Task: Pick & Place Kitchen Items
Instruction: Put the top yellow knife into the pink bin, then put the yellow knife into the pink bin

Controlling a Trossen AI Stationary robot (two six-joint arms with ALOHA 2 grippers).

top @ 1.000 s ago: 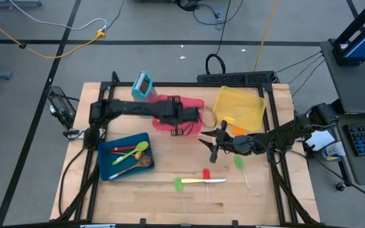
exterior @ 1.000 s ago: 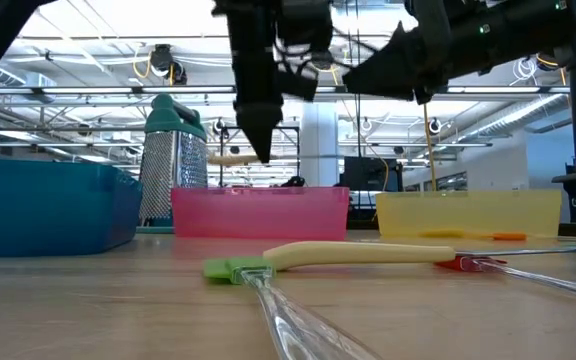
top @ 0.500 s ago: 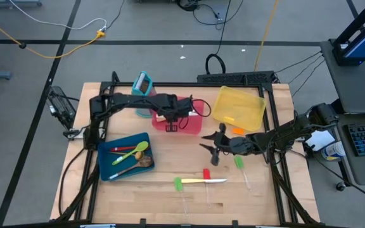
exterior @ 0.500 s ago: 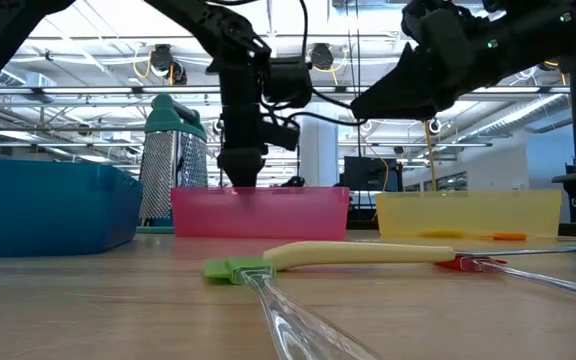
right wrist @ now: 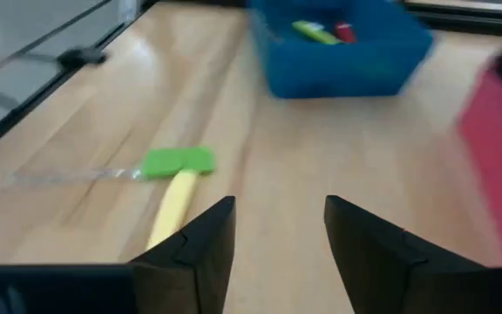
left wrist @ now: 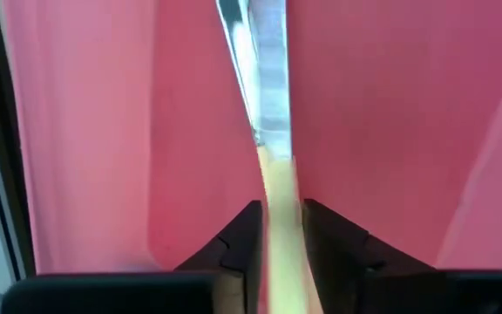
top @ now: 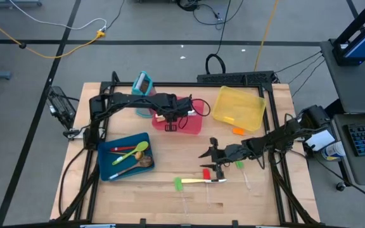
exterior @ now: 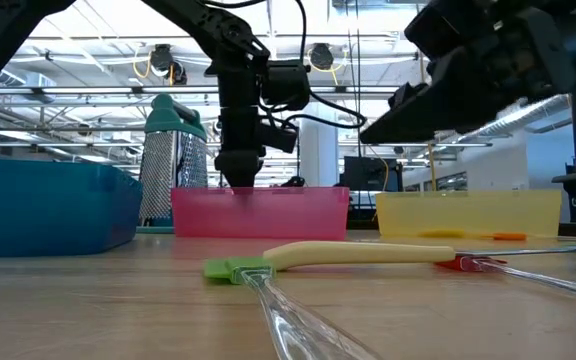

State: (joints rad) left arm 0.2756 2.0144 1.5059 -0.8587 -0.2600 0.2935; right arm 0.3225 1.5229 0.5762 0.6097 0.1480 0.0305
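Observation:
My left gripper (top: pixel 170 120) points down into the pink tray (top: pixel 194 125) and is shut on a cream-handled knife (left wrist: pixel 268 96) with a shiny metal blade. My right gripper (top: pixel 214 163) hovers open over the table, just on the far side of the loose items near the near edge: a cream-handled knife (top: pixel 198 181), a green-handled piece (top: pixel 178 183) and a red-handled piece (top: pixel 206 173). In the right wrist view the cream handle (right wrist: pixel 171 205) and the green piece (right wrist: pixel 179 161) lie flat on the wood ahead of the open fingers. Another green-handled piece (top: pixel 238 163) and an orange piece (top: pixel 237 131) lie on the table. My left gripper pinches the knife's cream handle (left wrist: pixel 277 205) between its two fingers (left wrist: pixel 238 249), coming from above and pointing down. The fingers lie along the knife, and the shiny metal blade (left wrist: pixel 264 61) runs on ahead of them inside the pink tray. Whether the blade tip rests on the tray floor I cannot tell.
A blue tray (top: pixel 106 166) at the left holds red, green and wooden spoons. A yellow tray (top: pixel 255 107) sits at the far right, with an orange piece inside. A teal box grater (top: pixel 143 85) stands beyond the pink tray. Bare wood lies along the near edge.
My left gripper moved a little toward the table's left and came down into the pink tray, still holding the knife, then stayed there. My right gripper moved toward the near edge and downward, closer to the cream-handled knife and red piece on the table.

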